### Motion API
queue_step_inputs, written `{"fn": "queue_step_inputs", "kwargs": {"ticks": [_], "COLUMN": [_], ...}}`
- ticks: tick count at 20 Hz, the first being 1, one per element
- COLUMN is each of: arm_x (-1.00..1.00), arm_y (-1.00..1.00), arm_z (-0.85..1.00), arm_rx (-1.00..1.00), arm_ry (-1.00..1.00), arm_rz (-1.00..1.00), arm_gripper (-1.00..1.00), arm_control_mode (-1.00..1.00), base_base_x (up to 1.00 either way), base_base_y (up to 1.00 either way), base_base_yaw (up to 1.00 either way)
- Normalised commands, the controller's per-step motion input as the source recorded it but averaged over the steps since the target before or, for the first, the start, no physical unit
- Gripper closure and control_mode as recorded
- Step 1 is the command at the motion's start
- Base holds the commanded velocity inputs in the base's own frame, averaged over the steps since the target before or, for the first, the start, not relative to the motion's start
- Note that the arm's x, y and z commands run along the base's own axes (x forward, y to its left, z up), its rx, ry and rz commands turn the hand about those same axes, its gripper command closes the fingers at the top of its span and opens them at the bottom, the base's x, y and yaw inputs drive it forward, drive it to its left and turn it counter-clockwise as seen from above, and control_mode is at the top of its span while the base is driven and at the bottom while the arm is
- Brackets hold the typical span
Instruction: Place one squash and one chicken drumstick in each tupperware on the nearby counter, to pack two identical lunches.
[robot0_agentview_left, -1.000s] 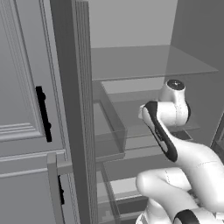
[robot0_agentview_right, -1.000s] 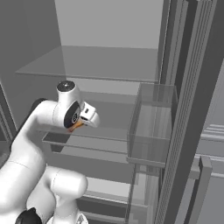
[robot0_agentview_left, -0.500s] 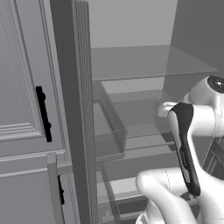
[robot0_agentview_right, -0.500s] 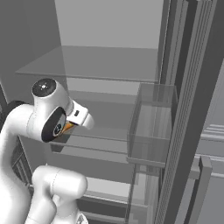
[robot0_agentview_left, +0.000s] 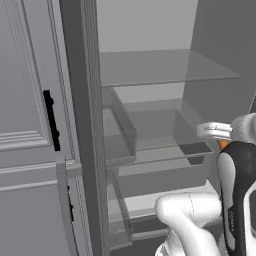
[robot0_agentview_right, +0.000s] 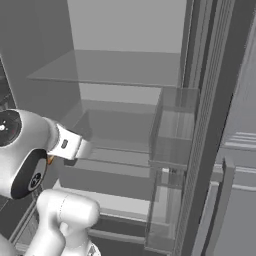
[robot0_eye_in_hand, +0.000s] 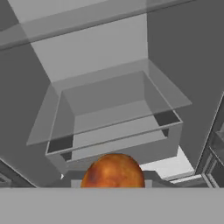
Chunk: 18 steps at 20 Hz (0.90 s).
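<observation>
One food item, a round orange-brown piece, sits right at the gripper in the hand view, low centre, just above the grey band. It reads as a drumstick more than the squash, though no bone end shows, and that is a judgement. An orange sliver also peeks beside the wrist in the left base view. Fingertips are not visible, so whether the jaws are clamped on the piece cannot be told, though it looks carried.

Step in hand: likely taking the item out of the open fridge, glass shelves and clear drawer ahead. Next move calls for pulling the arm clear of the fridge and getting to the counter with the tupperware, neither in view here.

Arm pose: folded low and close to the base, wrist pointing into the fridge, elbow bulking at frame edge.
</observation>
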Motion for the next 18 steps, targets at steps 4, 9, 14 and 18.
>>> {"fn": "queue_step_inputs", "kwargs": {"ticks": [4,9,14,18], "arm_x": [0.0,0.0,0.0,0.0], "arm_y": [0.0,0.0,0.0,0.0], "arm_z": [0.0,0.0,0.0,0.0], "arm_rx": [0.0,0.0,0.0,0.0], "arm_ry": [0.0,0.0,0.0,0.0], "arm_rz": [0.0,0.0,0.0,0.0], "arm_gripper": [1.0,1.0,1.0,1.0], "arm_control_mode": [1.0,1.0,1.0,1.0], "base_base_x": [-1.0,-1.0,-1.0,-0.92], "base_base_y": [0.21,0.49,0.75,0.84], "base_base_yaw": [0.07,0.13,0.3,0.56]}}
